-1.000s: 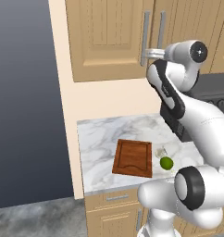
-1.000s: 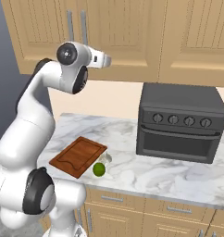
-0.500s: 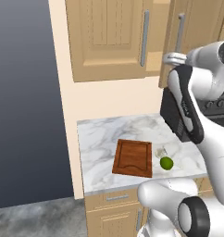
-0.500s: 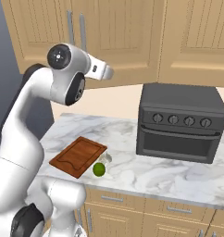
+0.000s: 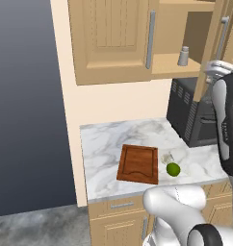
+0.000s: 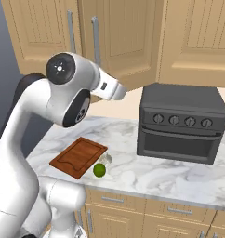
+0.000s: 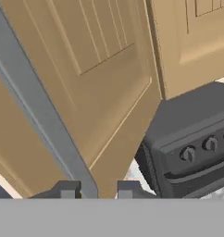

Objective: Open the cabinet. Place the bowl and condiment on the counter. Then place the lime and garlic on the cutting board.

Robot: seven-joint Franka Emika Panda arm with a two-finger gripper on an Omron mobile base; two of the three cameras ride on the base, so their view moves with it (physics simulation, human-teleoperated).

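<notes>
Cabinet (image 5: 113, 41): right door (image 5: 212, 48) swung partly out, left door flat and closed. The shelf inside shows the condiment (image 5: 184, 55) standing upright near its front edge; bowl not visible from here.

Hand (image 7: 96, 190): fingers parted around the grey bar handle (image 7: 40, 111) of the opened door, the bar running up between the two tips in the hand view.

Step in hand, as I judge it: letting go of the handle, the door already pulled open. To do it well, open the fingers enough to clear the bar, keep the hand square to it, and back away without swinging the door shut.

Counter (image 5: 104, 139): white marble, grey veins. A dark toaster oven (image 6: 181, 123) sits at the right. Cutting board (image 5: 138, 163) lies flat and bare. Just beside its right edge: lime (image 5: 173, 169), with garlic (image 5: 166, 157) close behind it, both off the board.

Room: dark grey wall on the left, tan drawers below.
</notes>
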